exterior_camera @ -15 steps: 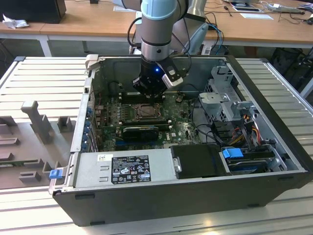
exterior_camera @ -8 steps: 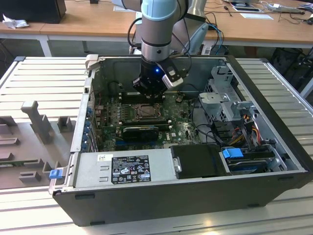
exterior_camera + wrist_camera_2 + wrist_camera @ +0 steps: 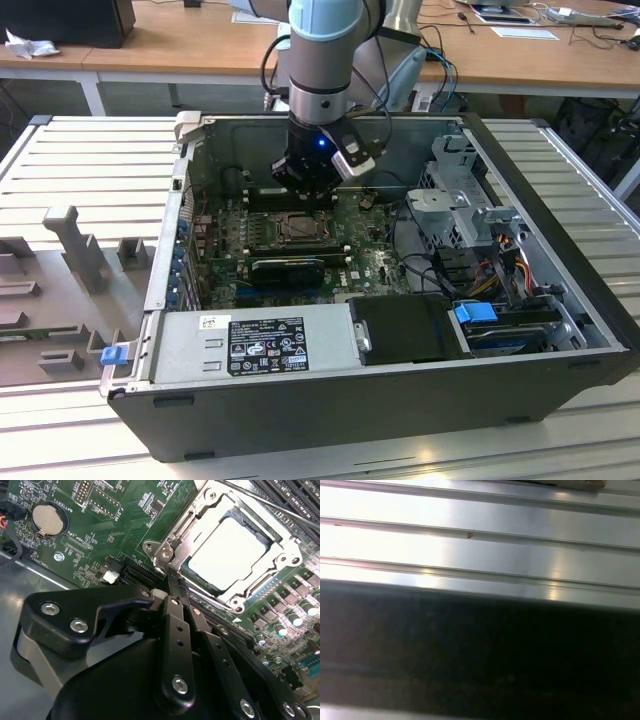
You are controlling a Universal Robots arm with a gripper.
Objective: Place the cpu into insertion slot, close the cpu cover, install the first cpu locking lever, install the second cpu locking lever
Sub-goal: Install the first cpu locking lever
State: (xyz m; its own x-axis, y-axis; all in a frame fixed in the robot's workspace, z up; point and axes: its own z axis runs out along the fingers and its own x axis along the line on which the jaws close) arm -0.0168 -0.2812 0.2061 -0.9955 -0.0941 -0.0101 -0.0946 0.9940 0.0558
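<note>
Pale matt metal cpu (image 3: 234, 555) sits within the glossy silvery steel cpu cover (image 3: 210, 510) frame.

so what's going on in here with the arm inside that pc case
A robot arm is reaching down into an open computer case and working at the processor socket on the green motherboard. The cpu already sits in the insertion slot, and the cpu cover lies closed over it, framing the chip. The tool has its fingers together, tips right at the socket's corner by the hinge. A thin wire lever runs along the far side.
</note>
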